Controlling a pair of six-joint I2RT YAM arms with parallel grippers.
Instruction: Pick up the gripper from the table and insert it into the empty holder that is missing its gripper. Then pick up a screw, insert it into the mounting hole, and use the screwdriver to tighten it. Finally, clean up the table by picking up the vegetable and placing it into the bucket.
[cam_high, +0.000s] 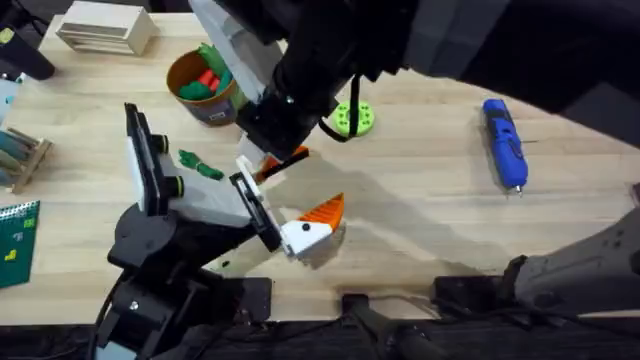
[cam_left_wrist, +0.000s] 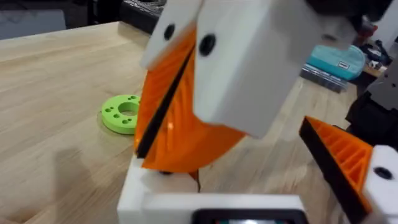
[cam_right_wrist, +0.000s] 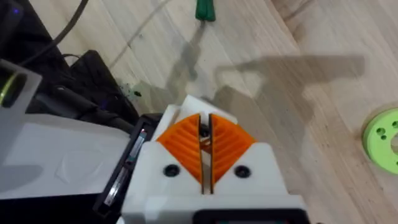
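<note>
My right arm crosses close under the overhead camera as a large, dark blur, hiding its own wrist and a stretch of the table (cam_high: 430, 210) behind it. My right pincer (cam_right_wrist: 204, 146) is closed to a hairline slit between its orange ribbed pads (cam_right_wrist: 231, 142). A small dark screw is pinched there. The pads mostly hide it, so I cannot make out its outline or how deep it sits. From my left wrist, that pincer looms large and soft-edged, its orange underside touching the white holder (cam_left_wrist: 144, 190). The gripper is already in the holder. My left pincer (cam_left_wrist: 261, 180) stands wide open and holds nothing, with the holder and its orange gripper on one side and an orange-padded finger (cam_left_wrist: 341, 157) on the other, cut off by the frame edge. From above, my left pincer lies low over the table near the middle, and my right pincer meets it from the far side. The vegetable (cam_high: 200, 164) lies on the wood, just left of both pincers. The bucket (cam_high: 205, 88) stands beyond it with red and green toys inside, its far rim partly covered by my arm. A green ring disc (cam_high: 352, 118) sits past the pincers. The screwdriver (cam_high: 505, 143) lies well apart to the right.
</note>
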